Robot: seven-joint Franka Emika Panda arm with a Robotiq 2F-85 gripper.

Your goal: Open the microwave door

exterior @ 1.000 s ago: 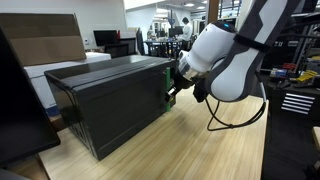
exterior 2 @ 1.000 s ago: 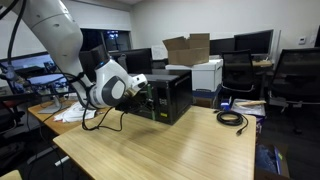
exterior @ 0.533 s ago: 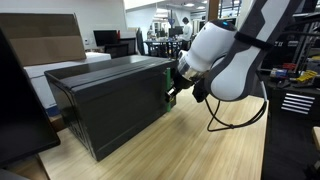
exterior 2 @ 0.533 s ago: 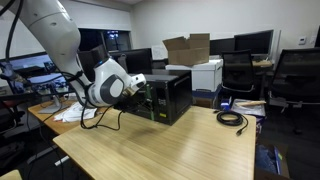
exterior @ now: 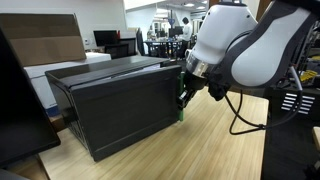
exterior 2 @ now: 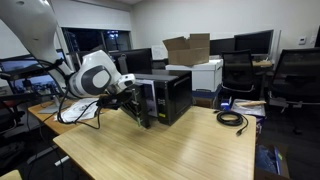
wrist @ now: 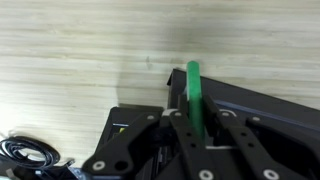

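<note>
The microwave (exterior: 100, 72) is a large matte black box on the wooden table, seen in both exterior views (exterior 2: 178, 95). The microwave door (exterior: 125, 112) is its wide black face, with a green strip (exterior: 181, 100) at the free end. The door stands slightly ajar (exterior 2: 143, 104). My gripper (exterior: 184, 96) is shut on the green strip at the door's edge. In the wrist view the green strip (wrist: 194, 85) runs between my two fingers (wrist: 197, 118), next to the black door panel (wrist: 265, 105). The interior is hidden.
The wooden table (exterior: 225, 150) stretches in front of the door. A flat black monitor (exterior: 15, 100) stands at the near corner. A cardboard box (exterior 2: 188, 48) and white box (exterior 2: 207, 73) sit behind the microwave. A black cable (exterior 2: 231, 118) lies on the table; office chairs (exterior 2: 295, 75) stand beyond.
The door's green-strip end has swung outward from the box, and my gripper and wrist have moved with it, away from the microwave front.
</note>
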